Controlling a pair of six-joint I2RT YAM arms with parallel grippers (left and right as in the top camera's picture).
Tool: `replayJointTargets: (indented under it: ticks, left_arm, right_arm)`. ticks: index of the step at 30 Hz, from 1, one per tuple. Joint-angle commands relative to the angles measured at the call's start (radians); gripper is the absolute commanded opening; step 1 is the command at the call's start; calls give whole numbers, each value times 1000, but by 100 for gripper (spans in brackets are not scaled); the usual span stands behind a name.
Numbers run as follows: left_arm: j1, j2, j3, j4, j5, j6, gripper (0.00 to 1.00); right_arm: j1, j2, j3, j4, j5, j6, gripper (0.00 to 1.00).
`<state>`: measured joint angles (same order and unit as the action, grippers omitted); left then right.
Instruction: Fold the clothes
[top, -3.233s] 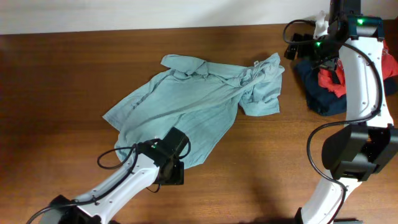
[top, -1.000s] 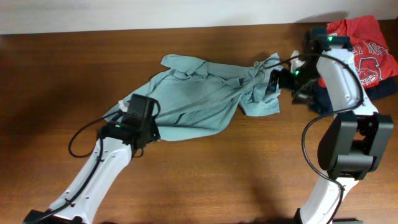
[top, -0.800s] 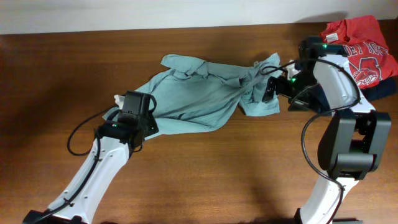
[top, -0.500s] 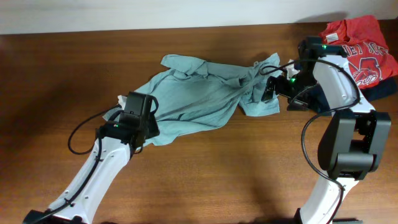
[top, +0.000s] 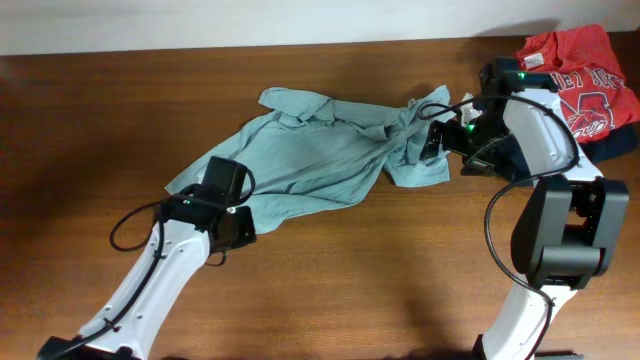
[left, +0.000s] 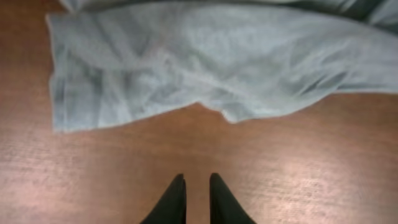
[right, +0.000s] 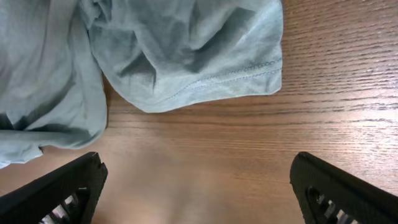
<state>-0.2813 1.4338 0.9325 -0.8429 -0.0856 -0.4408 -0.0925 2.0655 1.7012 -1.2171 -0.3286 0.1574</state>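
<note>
The clothes, a wrinkled sage T-shirt (top: 320, 160), lie spread across the middle of the table. My left gripper (top: 238, 228) sits at the shirt's near-left hem. In the left wrist view its fingertips (left: 197, 178) stand a narrow gap apart over bare wood, holding nothing, with the hem (left: 205, 68) just ahead. My right gripper (top: 432, 146) hovers at the shirt's right sleeve. In the right wrist view its jaws (right: 198, 160) are wide open over the table, and the sleeve's stitched edge (right: 205, 56) lies ahead, untouched.
A red shirt with white lettering (top: 580, 70) lies on a dark navy garment (top: 628, 140) at the far right corner, behind the right arm. The pale wall edge runs along the back of the brown table (top: 400, 290).
My left gripper let go of the near-left hem and moved up and to the left; its jaws closed, then began to open. The hem was drawn back toward the middle of the shirt. The right arm moved down toward the right sleeve.
</note>
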Motion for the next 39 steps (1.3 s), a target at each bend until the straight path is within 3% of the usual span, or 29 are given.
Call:
replayJointTargets:
  ticks: [1, 3, 4, 11, 30, 33, 39]
  left_arm:
    - [-2, 31, 2, 16, 6, 13, 32]
    - [-2, 58, 2, 19, 1, 13, 43]
    - [-2, 76, 2, 21, -10, 13, 43]
    - [8, 191, 2, 112, -69, 13, 44]
    - [42, 272, 2, 289, -102, 46, 44]
    - [42, 272, 2, 310, -101, 46, 41]
    - [42, 272, 2, 318, -86, 46, 20]
  right_arm:
    - [2, 5, -3, 3, -12, -4, 98]
    - [2, 5, -3, 3, -12, -4, 98]
    - [1, 5, -3, 3, -12, -4, 98]
    - [1, 5, -3, 2, -11, -12, 98]
    - [1, 5, -3, 3, -8, -23, 98]
    - [1, 5, -3, 3, -8, -23, 98]
    - [1, 5, -3, 3, -8, -23, 98]
